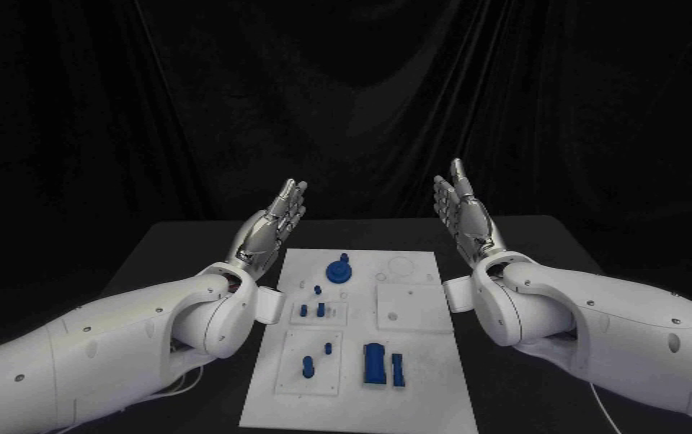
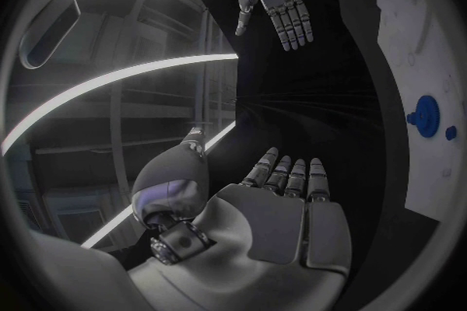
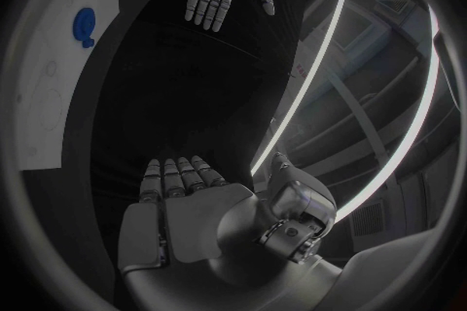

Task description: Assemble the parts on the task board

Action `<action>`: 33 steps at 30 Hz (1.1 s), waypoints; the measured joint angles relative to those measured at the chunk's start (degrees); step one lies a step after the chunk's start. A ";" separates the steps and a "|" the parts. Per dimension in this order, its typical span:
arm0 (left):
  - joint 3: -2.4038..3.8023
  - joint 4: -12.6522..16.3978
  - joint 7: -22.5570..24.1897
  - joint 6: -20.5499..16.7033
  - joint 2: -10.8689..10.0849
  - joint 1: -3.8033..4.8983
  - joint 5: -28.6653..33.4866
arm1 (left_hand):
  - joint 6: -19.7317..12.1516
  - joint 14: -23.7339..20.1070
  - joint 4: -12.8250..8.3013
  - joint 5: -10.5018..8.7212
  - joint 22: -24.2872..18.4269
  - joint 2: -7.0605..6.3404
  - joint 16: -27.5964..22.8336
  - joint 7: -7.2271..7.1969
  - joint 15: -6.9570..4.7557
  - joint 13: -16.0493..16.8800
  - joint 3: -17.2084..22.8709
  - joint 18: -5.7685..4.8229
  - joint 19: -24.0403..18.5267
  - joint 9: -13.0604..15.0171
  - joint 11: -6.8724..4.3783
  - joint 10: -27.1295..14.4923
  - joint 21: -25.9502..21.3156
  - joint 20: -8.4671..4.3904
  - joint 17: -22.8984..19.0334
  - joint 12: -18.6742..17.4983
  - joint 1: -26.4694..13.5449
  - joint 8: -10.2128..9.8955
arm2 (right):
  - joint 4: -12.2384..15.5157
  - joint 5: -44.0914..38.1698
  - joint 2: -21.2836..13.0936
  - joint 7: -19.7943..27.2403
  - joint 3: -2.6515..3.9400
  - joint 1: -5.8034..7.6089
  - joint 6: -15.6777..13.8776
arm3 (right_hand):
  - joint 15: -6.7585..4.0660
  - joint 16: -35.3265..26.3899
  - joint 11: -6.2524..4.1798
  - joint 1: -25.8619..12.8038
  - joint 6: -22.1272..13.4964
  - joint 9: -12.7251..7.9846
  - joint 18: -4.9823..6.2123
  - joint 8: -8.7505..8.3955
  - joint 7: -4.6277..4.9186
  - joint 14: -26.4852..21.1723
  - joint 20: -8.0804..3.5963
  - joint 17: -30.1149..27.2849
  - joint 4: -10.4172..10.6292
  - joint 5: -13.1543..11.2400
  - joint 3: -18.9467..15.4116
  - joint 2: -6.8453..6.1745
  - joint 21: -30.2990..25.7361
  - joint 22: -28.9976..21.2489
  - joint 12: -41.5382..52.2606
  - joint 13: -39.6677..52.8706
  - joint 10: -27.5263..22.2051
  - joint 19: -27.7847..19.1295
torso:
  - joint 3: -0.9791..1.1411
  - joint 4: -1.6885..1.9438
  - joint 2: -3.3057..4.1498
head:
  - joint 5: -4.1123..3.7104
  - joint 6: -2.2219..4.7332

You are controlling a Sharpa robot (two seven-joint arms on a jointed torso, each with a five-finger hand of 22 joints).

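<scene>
My left hand (image 1: 271,226) has its fingers straight and together, palm turned inward, holding nothing; my right hand (image 1: 466,216) mirrors it, flat and empty. Both hover above the table's (image 1: 173,244) far half, one at each far corner of the board (image 1: 411,359), touching neither it nor any part.

On the board I see a round blue piece (image 1: 339,272) with a knob near the far edge, small pegs (image 1: 312,309) in the middle-left block, two more pegs (image 1: 309,362) in the near-left block, and two taller blocks (image 1: 384,366) just beside them. Whether these are seated or only resting, I cannot tell.

I judge this a pose in mid-motion, fitting either a board waiting for assembly or one with its parts already in place. Any reach would need a hand lowered over the board with fingers spread around one small piece.
</scene>
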 measured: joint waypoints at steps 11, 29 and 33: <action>2.55 1.83 -2.91 -14.81 2.29 -0.82 4.77 | -3.13 0.00 -4.27 -4.66 0.00 -0.74 0.00 -0.15 0.00 0.01 0.62 -1.79 -0.21 0.00 0.00 0.00 0.00 -0.20 0.02 -2.80 -9.39 0.00 | -0.93 8.47 1.10 4.96 1.06 -1.06 -2.45 | 0.00 0.00 0.01 0.00 0.00 0.01 0.00 0.00 0.00 0.00 0.00 0.01 0.00 0.00 0.00 0.00 0.00 0.01 0.00 0.00 0.02 0.00 | 0.23 -0.34 0.20 | -0.33 1.40; 2.61 1.91 -4.20 -19.27 2.34 -0.84 6.72 | -9.13 0.00 -5.05 -6.28 -0.05 -0.86 0.00 -0.04 0.01 0.02 0.61 -1.77 -0.21 0.02 0.00 0.01 0.00 -0.20 0.03 -3.29 -20.72 0.00 | -0.95 10.45 1.10 6.26 1.06 -1.06 -3.26 | 0.00 0.00 0.02 0.01 0.00 0.03 0.01 0.00 0.00 0.01 0.00 0.01 0.00 0.01 0.00 0.00 0.00 0.02 0.01 0.01 0.02 0.01 | 0.25 -0.37 0.22 | -0.33 1.42; 2.61 1.91 -4.25 -19.46 2.34 -0.84 6.82 | -9.13 0.00 -5.04 -6.28 -0.04 -0.90 0.00 -0.04 0.01 0.02 0.61 -1.77 -0.20 0.01 0.00 0.01 0.00 -0.20 0.02 -3.29 -25.32 0.00 | -0.95 10.54 1.10 6.32 1.06 -1.06 -3.31 | 0.00 0.00 0.01 0.01 0.00 0.03 0.01 0.00 0.00 0.01 0.00 0.02 0.00 0.01 -0.01 0.00 0.00 0.02 0.01 0.01 0.02 0.01 | 0.25 -0.37 0.22 | -0.33 1.42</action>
